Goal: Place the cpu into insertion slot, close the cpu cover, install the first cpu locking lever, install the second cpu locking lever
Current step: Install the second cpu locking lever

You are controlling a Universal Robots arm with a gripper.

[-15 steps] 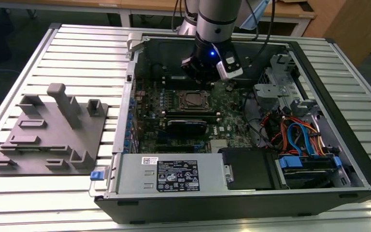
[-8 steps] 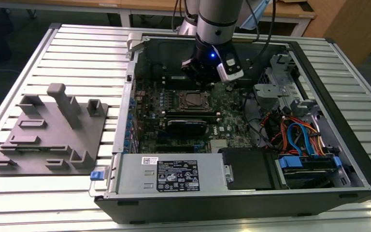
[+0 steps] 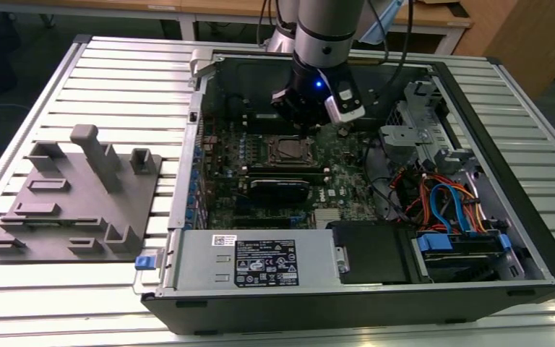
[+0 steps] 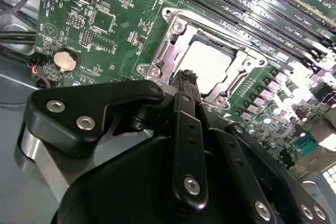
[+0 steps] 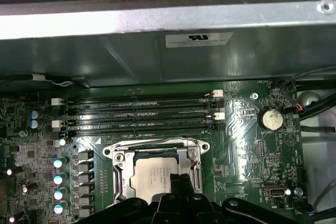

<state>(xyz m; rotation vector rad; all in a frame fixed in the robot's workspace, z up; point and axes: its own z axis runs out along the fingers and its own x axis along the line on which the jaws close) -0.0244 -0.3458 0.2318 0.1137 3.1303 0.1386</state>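
Observation:
The cpu (image 5: pixel 155 174) (image 4: pixel 210 64), a pale silver square, lies in the insertion slot (image 3: pixel 272 150) on the green motherboard. The cpu cover (image 5: pixel 119 162) (image 4: pixel 170 40), a silver frame, lies flat around the chip. A thin wire lever (image 5: pixel 152 141) runs along one side of the frame; I cannot tell whether it is hooked. My gripper (image 3: pixel 308 129) (image 4: pixel 186 77) (image 5: pixel 181 179) hangs just over the edge of the socket. Its black fingers are shut together with nothing seen between them, and the tips cover part of the chip's edge in the first wrist view.
The open computer case (image 3: pixel 200 72) lies on a slatted metal table (image 3: pixel 113 65). A grey power-supply box (image 3: pixel 248 264) fills its near side, with drive bays and orange and blue cables (image 3: pixel 441 202) at the exterior view's right. A grey fixture block (image 3: pixel 75 195) stands left of the case. Memory slots (image 5: pixel 136 111) run beside the socket.

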